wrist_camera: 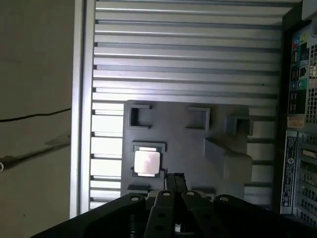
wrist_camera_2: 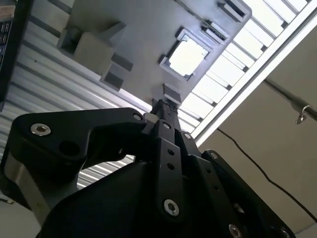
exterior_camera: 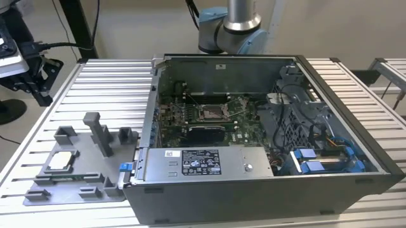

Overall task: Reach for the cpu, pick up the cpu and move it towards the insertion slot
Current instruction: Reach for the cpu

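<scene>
Hovering with gripper (wrist_camera: 174, 176) pinched together and empty, near the cpu (wrist_camera: 147, 162). Lying flat in a nest of the grey fixture plate (wrist_camera: 183, 148), likely for grasping from above, well apart from the insertion slot (exterior_camera: 211, 112).

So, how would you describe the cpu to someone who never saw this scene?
On the slatted table, at the exterior view's left of the open computer case, lies a grey fixture plate. The cpu sits framed on that plate: the one pale, shiny flat square among dull grey blocks.
</scene>
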Controlling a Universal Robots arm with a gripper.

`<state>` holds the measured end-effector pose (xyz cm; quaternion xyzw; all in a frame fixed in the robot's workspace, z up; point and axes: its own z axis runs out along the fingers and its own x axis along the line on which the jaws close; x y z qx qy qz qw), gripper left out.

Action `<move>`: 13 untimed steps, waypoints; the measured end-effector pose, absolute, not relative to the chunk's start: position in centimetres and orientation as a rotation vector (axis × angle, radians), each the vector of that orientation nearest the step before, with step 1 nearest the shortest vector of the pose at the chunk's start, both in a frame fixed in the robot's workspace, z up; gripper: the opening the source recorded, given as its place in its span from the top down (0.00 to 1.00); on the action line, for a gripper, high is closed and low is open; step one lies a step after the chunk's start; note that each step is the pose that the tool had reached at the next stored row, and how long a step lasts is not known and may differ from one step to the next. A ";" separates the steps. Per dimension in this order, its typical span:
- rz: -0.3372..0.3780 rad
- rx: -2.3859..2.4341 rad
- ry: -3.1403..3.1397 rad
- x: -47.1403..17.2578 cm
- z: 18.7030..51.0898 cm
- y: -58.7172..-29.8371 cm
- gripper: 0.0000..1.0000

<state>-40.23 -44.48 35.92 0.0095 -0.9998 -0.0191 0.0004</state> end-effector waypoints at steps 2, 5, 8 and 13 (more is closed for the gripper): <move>-0.060 0.030 -3.140 -40.5 35.9 -45.0 1.00; -0.060 0.030 -3.140 -40.9 35.9 -45.5 1.00; -0.060 0.030 -3.140 -41.4 35.8 -45.7 1.00; -0.060 0.026 -3.140 -42.1 35.7 -45.7 1.00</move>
